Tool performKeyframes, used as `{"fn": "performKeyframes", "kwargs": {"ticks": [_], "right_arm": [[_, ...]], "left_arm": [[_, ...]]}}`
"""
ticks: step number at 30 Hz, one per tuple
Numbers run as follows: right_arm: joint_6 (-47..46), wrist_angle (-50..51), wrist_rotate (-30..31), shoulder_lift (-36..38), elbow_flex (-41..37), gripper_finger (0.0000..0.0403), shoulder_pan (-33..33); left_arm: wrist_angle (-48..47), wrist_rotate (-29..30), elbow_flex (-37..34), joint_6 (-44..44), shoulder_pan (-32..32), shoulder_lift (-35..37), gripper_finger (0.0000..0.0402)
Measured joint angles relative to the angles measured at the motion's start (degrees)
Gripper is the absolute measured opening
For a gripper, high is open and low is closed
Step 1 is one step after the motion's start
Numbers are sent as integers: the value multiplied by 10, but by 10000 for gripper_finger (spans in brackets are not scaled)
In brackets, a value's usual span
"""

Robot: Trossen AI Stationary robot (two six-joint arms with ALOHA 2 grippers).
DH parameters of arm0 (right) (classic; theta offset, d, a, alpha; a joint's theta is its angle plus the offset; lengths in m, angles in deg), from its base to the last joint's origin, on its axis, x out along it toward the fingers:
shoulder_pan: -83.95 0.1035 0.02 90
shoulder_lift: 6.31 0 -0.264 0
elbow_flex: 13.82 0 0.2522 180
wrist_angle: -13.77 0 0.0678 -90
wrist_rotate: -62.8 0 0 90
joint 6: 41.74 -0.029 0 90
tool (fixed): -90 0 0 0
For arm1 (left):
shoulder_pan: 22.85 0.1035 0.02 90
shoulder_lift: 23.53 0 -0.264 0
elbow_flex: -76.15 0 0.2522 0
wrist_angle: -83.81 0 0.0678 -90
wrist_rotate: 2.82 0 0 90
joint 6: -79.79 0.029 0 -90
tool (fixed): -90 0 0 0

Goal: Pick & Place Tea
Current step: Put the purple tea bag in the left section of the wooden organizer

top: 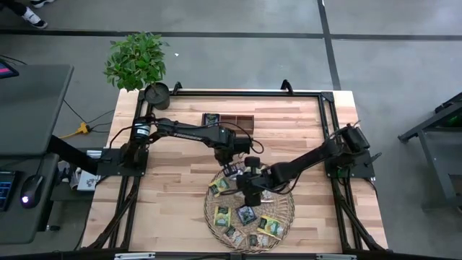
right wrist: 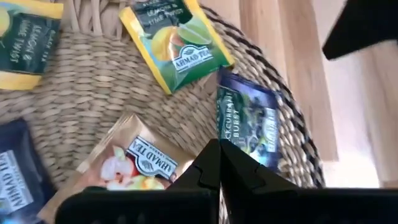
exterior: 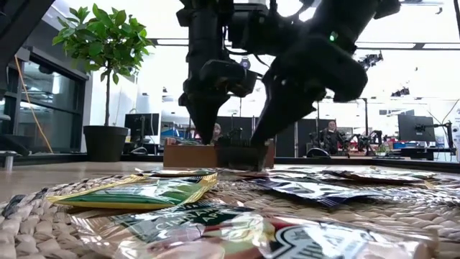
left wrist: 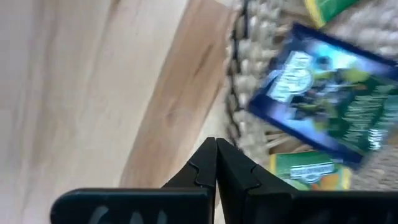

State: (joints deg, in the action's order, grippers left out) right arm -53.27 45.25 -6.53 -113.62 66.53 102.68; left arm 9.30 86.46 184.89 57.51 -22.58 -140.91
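A round woven tray [top: 207, 214] near the table's front edge carries several tea sachets in yellow, green and dark blue wrappers [top: 271, 225]. One dark blue sachet [right wrist: 249, 121] [left wrist: 323, 93] shows at the tray's far rim. My left gripper [left wrist: 216, 144] [top: 230, 164] hangs shut above that rim, pointing down, with nothing between its fingers. My right gripper [right wrist: 219, 148] [top: 244, 180] slants down over the tray, shut, its tips showing against the dark blue sachet's edge. In the low view both grippers [exterior: 205, 137] [exterior: 257, 147] hang clear above the tray. My right gripper's shut fingertips [right wrist: 214, 155] show right against one edge of the dark blue sachet [right wrist: 225, 134]. I cannot tell whether they touch it. My left gripper touches nothing.
A brown divided box [top: 238, 121] with one sachet [top: 211, 119] in its left compartment stands at the table's far middle. A potted plant [top: 137, 61] stands at the far left corner. Bare wood lies left and right of the tray.
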Motion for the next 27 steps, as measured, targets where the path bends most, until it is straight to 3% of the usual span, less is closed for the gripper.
{"fn": "performKeyframes", "kwargs": {"ticks": [9,18,27], "right_arm": [[-31,62,-1,38,0,0,0],[-8,74,-22,38,0,0,8],[61,73,-88,39,0,0,8]], "left_arm": [[-5,10,0,18,0,0,1],[17,-49,0,131,1,1,1],[65,-100,0,188,1,1,1]]}}
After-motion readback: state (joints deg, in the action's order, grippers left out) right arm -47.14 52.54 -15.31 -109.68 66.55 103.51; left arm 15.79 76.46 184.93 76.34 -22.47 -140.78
